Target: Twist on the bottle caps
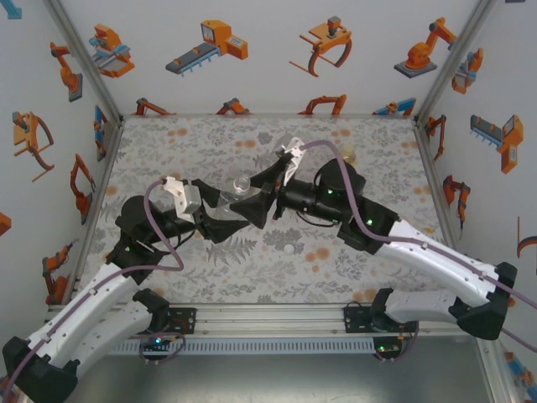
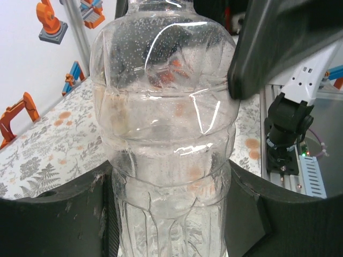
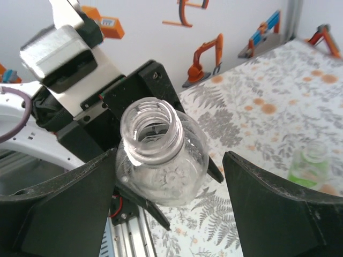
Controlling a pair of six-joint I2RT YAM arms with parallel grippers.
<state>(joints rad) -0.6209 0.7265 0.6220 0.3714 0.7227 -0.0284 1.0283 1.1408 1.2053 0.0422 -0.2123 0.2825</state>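
1. Across the floral bench point(image 1: 193, 269), the biggest worry is crowding: both arms meet at mid-bench, wrists almost nose to nose, so a careless swing from either could knock the other.
2. Left claw point(image 2: 171, 214) is pinching the colourless bottle point(image 2: 166, 123) low on its body, open neck up towards the right arm. Its base is clear of the bench. The plastic looks thin and slick. Squeeze too hard and the wall may buckle; too soft and the bottle may spin in the grip once a cap is twisted.
3. Right claw point(image 3: 170, 160) is spread around the bottle's neck with nothing held, one finger right against the shoulder and the other well apart. No cap is in it. If it pulls out at an angle, that near finger could drag the bottle askew.
4. Green-tinted bottle point(image 3: 310, 163) stands uncapped on the bench beyond, close enough that a wide sweep might topple it.
5. Small white cap point(image 1: 289, 248) lies alone on the bench in front of the right arm. It is tiny and flat, so it could skid away or get picked up crooked, and a crooked cap may cross-thread.
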